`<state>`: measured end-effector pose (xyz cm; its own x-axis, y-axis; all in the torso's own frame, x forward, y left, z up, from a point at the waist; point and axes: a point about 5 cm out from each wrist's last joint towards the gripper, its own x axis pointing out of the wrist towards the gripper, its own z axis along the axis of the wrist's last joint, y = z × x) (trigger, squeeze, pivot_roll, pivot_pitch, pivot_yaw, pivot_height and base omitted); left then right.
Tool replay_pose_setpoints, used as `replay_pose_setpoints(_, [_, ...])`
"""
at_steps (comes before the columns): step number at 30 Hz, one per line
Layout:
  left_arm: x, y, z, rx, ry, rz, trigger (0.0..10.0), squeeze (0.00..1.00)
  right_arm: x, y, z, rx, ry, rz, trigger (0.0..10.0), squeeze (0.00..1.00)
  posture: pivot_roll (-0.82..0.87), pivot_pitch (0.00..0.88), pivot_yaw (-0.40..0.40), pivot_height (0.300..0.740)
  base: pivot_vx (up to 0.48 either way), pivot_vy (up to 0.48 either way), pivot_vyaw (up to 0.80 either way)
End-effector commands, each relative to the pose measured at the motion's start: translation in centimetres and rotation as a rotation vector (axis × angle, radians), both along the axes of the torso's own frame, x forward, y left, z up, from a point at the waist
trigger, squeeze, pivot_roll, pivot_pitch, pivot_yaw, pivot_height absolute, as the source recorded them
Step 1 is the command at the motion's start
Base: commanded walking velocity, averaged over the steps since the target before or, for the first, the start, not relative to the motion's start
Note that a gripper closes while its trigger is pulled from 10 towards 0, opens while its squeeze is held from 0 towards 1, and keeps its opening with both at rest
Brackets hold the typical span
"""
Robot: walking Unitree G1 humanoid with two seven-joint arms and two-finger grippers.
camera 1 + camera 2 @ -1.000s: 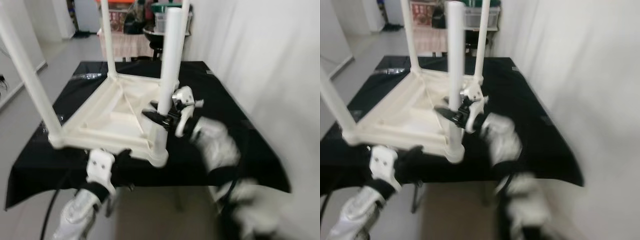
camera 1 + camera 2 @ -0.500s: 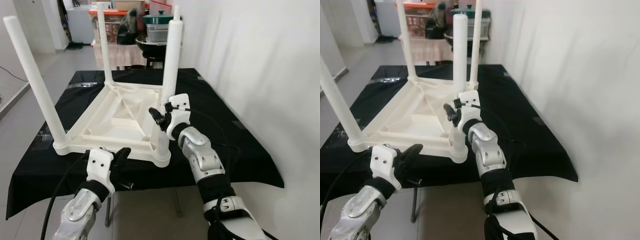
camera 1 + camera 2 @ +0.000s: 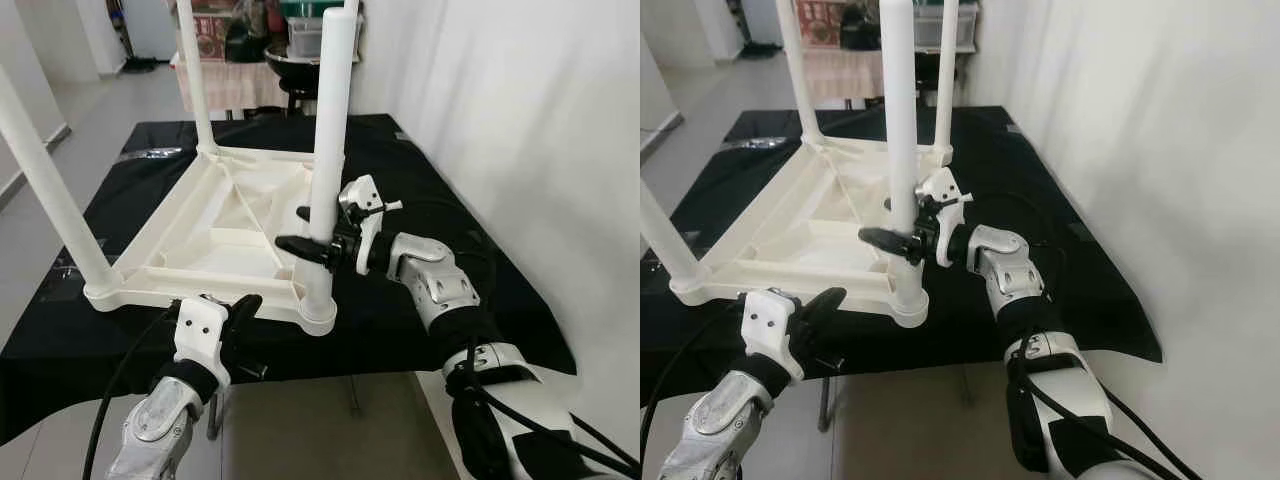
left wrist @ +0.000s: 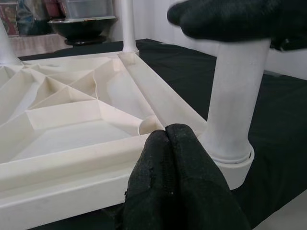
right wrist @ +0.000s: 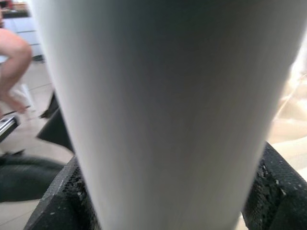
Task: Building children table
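Note:
A white plastic children's table lies upside down on a black-clothed table, its four legs pointing up. My right gripper reaches in from the right and is shut on the near right leg, just above its socket, one black finger on each side. In the right wrist view that leg stands between the fingers. My left gripper is shut and holds nothing. Its fingertips sit just in front of the table's near rim, beside the leg's base.
A white wall runs close along the right side. Behind the black table stands a cluttered stand with a black bowl and bins. Grey floor lies to the left. A person's bare limb is seen past the leg.
The camera has shifted. My right forearm has swung out to the right and the gripper now lies level around the near right leg. The left gripper stays at the near rim.

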<state>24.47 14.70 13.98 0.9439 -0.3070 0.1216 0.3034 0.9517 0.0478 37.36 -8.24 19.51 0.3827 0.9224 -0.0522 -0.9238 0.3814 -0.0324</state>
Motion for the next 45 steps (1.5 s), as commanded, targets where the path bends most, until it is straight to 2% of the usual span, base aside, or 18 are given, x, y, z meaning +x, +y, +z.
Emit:
replay_pose_setpoints(1, [-0.1,0.0,-0.2,0.001,0.009,0.002,10.0,0.0,0.0,0.6,0.3,-0.027,-0.001,0.059,10.0,0.0,0.09,0.0,-0.066,0.74,0.0,0.0,0.0])
replay_pose_setpoints(6, [-0.5,0.0,-0.2,0.005,0.011,0.0,10.0,0.0,0.2,0.4,0.4,-0.017,0.07,0.106,10.0,0.0,0.11,0.0,-0.062,0.74,0.0,0.0,0.0])
replay_pose_setpoints(7, [-0.7,-0.1,-0.1,0.005,0.013,-0.002,10.0,0.0,0.4,0.2,0.7,-0.007,0.08,0.119,0.0,0.0,0.11,0.002,-0.061,0.74,0.0,0.0,0.0])
replay_pose_setpoints(16, [-1.3,-0.2,-0.1,-0.001,0.024,-0.015,10.0,0.0,0.9,-2.0,1.3,0.053,0.088,0.064,0.0,0.0,0.09,0.02,-0.051,0.74,0.0,0.0,0.0])
replay_pose_setpoints(23, [-1.3,-0.3,-0.1,-0.009,0.025,-0.02,10.0,0.0,0.5,-4.0,-0.7,0.063,0.085,-0.06,0.0,0.0,0.06,0.023,-0.064,0.74,0.0,0.0,0.0])
replay_pose_setpoints(24, [-1.3,-0.1,-0.1,-0.015,0.025,-0.02,10.0,0.0,0.7,-2.7,-2.5,0.164,0.173,-0.351,0.0,0.0,0.04,0.011,-0.083,0.74,0.0,0.0,0.0])
replay_pose_setpoints(25, [-1.3,-0.1,-0.1,-0.015,0.025,-0.02,10.0,0.0,0.7,-2.7,-2.5,0.164,0.173,-0.351,0.0,0.0,0.04,0.011,-0.083,0.74,0.0,0.0,0.0])
replay_pose_setpoints(26, [-0.9,0.1,0.0,-0.022,0.023,-0.019,10.0,0.0,-1.6,-0.8,-6.0,0.144,0.284,-0.886,0.0,0.0,0.06,0.03,-0.049,0.74,0.0,0.0,0.0])
replay_pose_setpoints(27, [-0.7,0.1,0.1,-0.014,0.021,-0.021,10.0,0.0,-2.9,0.6,-5.7,0.135,0.245,-0.935,0.0,0.0,0.06,0.03,-0.049,0.74,0.0,0.0,0.0])
replay_pose_setpoints(31, [-0.7,0.1,0.1,-0.012,0.018,-0.014,10.0,0.0,-2.7,1.8,-4.9,0.115,0.171,-0.877,0.0,0.0,0.03,0.008,-0.036,0.74,0.0,0.0,0.0])
replay_pose_setpoints(33, [-0.4,0.0,0.0,-0.017,0.019,-0.013,10.0,0.0,-0.8,3.4,-4.1,0.074,0.107,-0.771,0.0,0.0,0.04,0.0,-0.054,0.74,0.0,0.0,0.0])
replay_pose_setpoints(38, [-0.1,-0.2,-0.1,-0.01,0.018,-0.016,10.0,0.0,0.3,4.0,-3.8,0.049,0.092,-0.735,0.0,0.0,0.05,0.0,-0.06,0.74,0.0,0.0,0.0])
replay_pose_setpoints(39, [-0.1,-0.2,-0.1,-0.003,0.015,0.006,10.0,0.0,1.0,4.1,-3.1,0.038,0.067,-0.712,10.0,0.0,0.06,0.0,-0.066,0.74,0.0,0.0,0.0])
replay_pose_setpoints(41, [-0.1,-0.1,-0.2,0.001,0.013,0.023,10.0,0.0,1.4,4.1,-2.6,0.033,0.051,-0.7,10.0,0.0,0.06,0.0,-0.066,0.74,0.0,0.0,0.0])
replay_pose_setpoints(42, [0.0,-0.1,-0.2,0.007,0.013,0.034,10.0,0.0,2.0,3.6,-1.9,0.04,0.027,-0.703,10.0,0.65,0.06,0.0,-0.07,0.74,0.0,0.0,0.0])
replay_pose_setpoints(43, [0.0,-0.1,-0.2,0.007,0.013,0.034,10.0,0.0,2.0,3.6,-1.9,0.04,0.027,-0.703,10.0,0.65,0.06,0.0,-0.07,0.74,0.0,0.0,0.0])
replay_pose_setpoints(44, [0.1,-0.1,-0.3,0.017,0.015,0.039,10.0,0.0,2.4,2.5,-1.4,0.041,0.009,-0.739,10.0,1.0,0.07,0.0,-0.07,0.74,0.0,0.0,0.0])
replay_pose_setpoints(45, [0.1,-0.1,-0.3,0.017,0.015,0.039,10.0,0.0,2.4,2.5,-1.4,0.041,0.009,-0.739,10.0,1.0,0.07,0.0,-0.07,0.74,0.0,0.0,0.0])
